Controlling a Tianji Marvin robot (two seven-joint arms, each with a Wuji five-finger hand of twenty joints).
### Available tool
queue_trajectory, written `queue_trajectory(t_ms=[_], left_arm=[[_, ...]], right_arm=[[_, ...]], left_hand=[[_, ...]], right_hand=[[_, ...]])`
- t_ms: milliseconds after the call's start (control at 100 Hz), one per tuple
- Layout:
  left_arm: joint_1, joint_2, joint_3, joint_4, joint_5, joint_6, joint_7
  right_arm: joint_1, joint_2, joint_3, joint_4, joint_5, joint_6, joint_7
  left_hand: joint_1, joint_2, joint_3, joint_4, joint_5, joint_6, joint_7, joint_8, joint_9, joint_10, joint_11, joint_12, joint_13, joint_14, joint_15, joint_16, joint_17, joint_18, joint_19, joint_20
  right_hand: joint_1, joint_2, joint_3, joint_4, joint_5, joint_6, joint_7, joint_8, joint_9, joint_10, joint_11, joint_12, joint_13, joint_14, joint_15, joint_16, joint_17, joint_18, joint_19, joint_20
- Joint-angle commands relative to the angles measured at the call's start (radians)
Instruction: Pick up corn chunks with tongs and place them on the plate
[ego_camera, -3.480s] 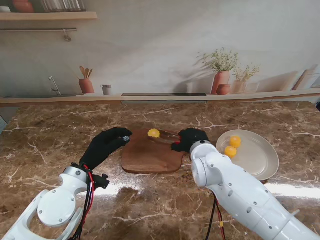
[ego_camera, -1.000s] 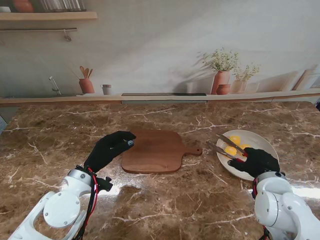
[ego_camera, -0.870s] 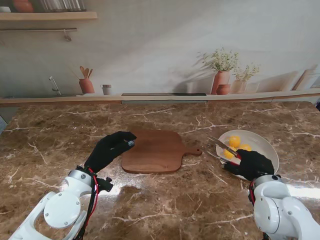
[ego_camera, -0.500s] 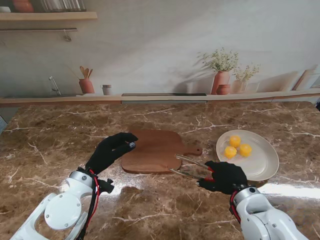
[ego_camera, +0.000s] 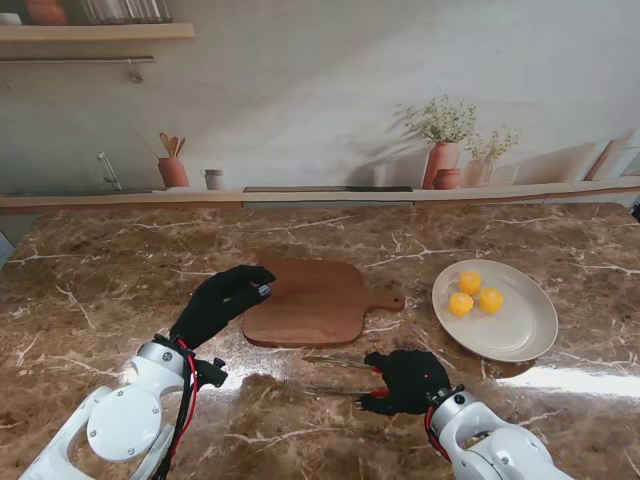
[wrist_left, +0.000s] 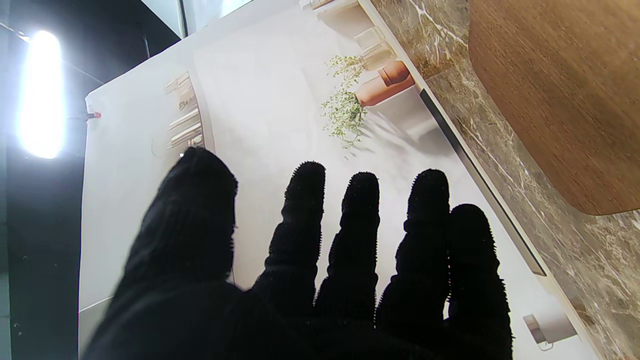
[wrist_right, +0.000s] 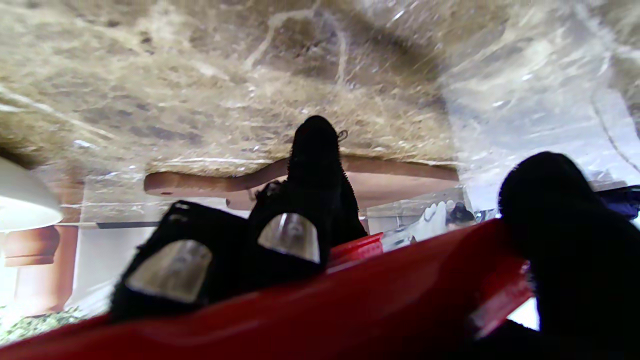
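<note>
Three yellow corn chunks (ego_camera: 476, 294) lie on the cream plate (ego_camera: 520, 330) at the right. My right hand (ego_camera: 406, 380) is shut on the red-handled tongs (ego_camera: 338, 376), low over the marble nearer to me than the wooden cutting board (ego_camera: 312, 302); the metal arms point left with nothing between them. The red handle (wrist_right: 320, 305) fills the right wrist view, under my fingers (wrist_right: 314, 170). My left hand (ego_camera: 218, 298) is open, fingers spread, at the board's left edge. The left wrist view shows the fingers (wrist_left: 350, 240) apart and the board (wrist_left: 565, 90) bare.
Along the far edge of the brown marble counter (ego_camera: 120, 270) runs a ledge with a utensil pot (ego_camera: 172, 168), a small cup (ego_camera: 212, 179) and terracotta plant pots (ego_camera: 443, 162). A shelf (ego_camera: 95, 32) hangs high at the far left.
The right hand carried a corn chunk from the board to the plate, let it go there, then drew the empty tongs back toward me and left. The left hand stayed put.
</note>
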Motion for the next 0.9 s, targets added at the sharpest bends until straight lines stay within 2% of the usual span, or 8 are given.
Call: queue_trajectory(t_ms=[0,150,250,400,430,590,680,890], left_arm=[[0.006,0.002,0.001,0.002,0.001,-0.003,0.000],[0.005,0.000,-0.002,0.000,0.002,-0.004,0.008],[0.007,0.000,-0.004,-0.001,0.004,-0.004,0.010],[0.010,-0.001,-0.005,-0.001,0.017,-0.003,0.016],[0.010,-0.001,-0.006,-0.001,0.017,-0.003,0.017],[0.014,0.000,-0.009,-0.004,0.018,0.001,0.014],[0.016,0.000,-0.012,-0.007,0.019,0.000,0.015],[0.019,-0.001,-0.013,-0.008,0.022,-0.004,0.019]], right_arm=[[0.028,-0.002,-0.025,0.028,-0.001,0.018,0.026],[0.072,0.005,-0.069,0.050,-0.029,0.028,0.040],[0.095,0.011,-0.093,0.059,-0.043,0.029,0.073],[0.119,0.016,-0.124,0.075,-0.044,0.031,0.106],[0.122,0.016,-0.129,0.077,-0.042,0.031,0.113],[0.125,0.020,-0.138,0.073,-0.034,0.039,0.160],[0.118,0.020,-0.134,0.063,-0.034,0.041,0.166],[0.104,0.019,-0.122,0.042,-0.036,0.047,0.180]], left_hand=[[0.003,0.030,-0.037,0.039,-0.027,-0.015,-0.016,0.003,-0.019,-0.030,-0.017,-0.004,-0.021,-0.016,-0.018,-0.012,-0.017,-0.072,-0.024,-0.002],[0.005,0.030,-0.036,0.039,-0.028,-0.014,-0.017,0.002,-0.020,-0.029,-0.018,-0.005,-0.022,-0.018,-0.019,-0.012,-0.018,-0.071,-0.024,-0.002],[0.004,0.031,-0.037,0.039,-0.029,-0.016,-0.018,0.002,-0.020,-0.028,-0.018,-0.005,-0.022,-0.018,-0.019,-0.013,-0.019,-0.071,-0.025,-0.003],[0.004,0.031,-0.038,0.039,-0.029,-0.015,-0.018,0.002,-0.021,-0.030,-0.020,-0.005,-0.022,-0.018,-0.020,-0.013,-0.019,-0.071,-0.025,-0.002],[0.005,0.031,-0.037,0.039,-0.029,-0.016,-0.018,0.002,-0.021,-0.032,-0.020,-0.006,-0.024,-0.019,-0.021,-0.014,-0.019,-0.071,-0.025,-0.002],[0.005,0.031,-0.038,0.038,-0.029,-0.017,-0.020,0.002,-0.021,-0.032,-0.020,-0.006,-0.024,-0.020,-0.022,-0.015,-0.019,-0.072,-0.027,-0.003],[0.005,0.031,-0.039,0.039,-0.030,-0.016,-0.020,0.002,-0.021,-0.034,-0.020,-0.006,-0.023,-0.020,-0.022,-0.015,-0.019,-0.073,-0.028,-0.003],[0.003,0.032,-0.040,0.038,-0.029,-0.019,-0.018,0.003,-0.020,-0.034,-0.019,-0.006,-0.021,-0.021,-0.021,-0.014,-0.017,-0.073,-0.027,-0.003]], right_hand=[[-0.033,0.071,0.021,0.049,-0.013,-0.038,-0.004,-0.005,-0.013,-0.040,0.001,0.007,0.050,-0.074,0.039,-0.030,0.010,-0.119,0.285,0.038],[-0.035,0.063,-0.009,0.057,-0.042,-0.059,-0.026,0.001,-0.050,-0.052,-0.012,0.005,0.048,-0.056,-0.024,-0.061,0.001,-0.107,0.237,0.015],[-0.042,0.063,-0.024,0.061,-0.064,-0.078,-0.042,0.007,-0.087,-0.060,-0.025,0.004,-0.011,-0.032,-0.066,-0.062,-0.037,-0.089,0.191,0.000],[-0.052,0.060,-0.046,0.067,-0.093,-0.092,-0.079,0.027,-0.138,-0.064,-0.051,0.000,-0.104,0.002,-0.135,-0.025,-0.135,-0.067,0.138,0.022],[-0.053,0.059,-0.055,0.071,-0.095,-0.093,-0.095,0.042,-0.148,-0.062,-0.064,-0.007,-0.122,0.014,-0.166,-0.001,-0.153,-0.065,0.118,0.045],[-0.078,0.052,-0.076,0.075,-0.126,-0.102,-0.124,0.060,-0.206,-0.057,-0.130,-0.047,-0.226,0.065,-0.312,-0.010,-0.269,-0.045,0.021,0.049],[-0.101,0.043,-0.084,0.079,-0.141,-0.112,-0.147,0.078,-0.242,-0.051,-0.196,-0.102,-0.293,0.105,-0.473,-0.029,-0.375,0.020,-0.095,0.047],[-0.144,0.035,-0.072,0.082,-0.166,-0.106,-0.172,0.100,-0.300,-0.037,-0.281,-0.178,-0.377,0.160,-0.714,-0.087,-0.510,0.105,-0.290,0.049]])
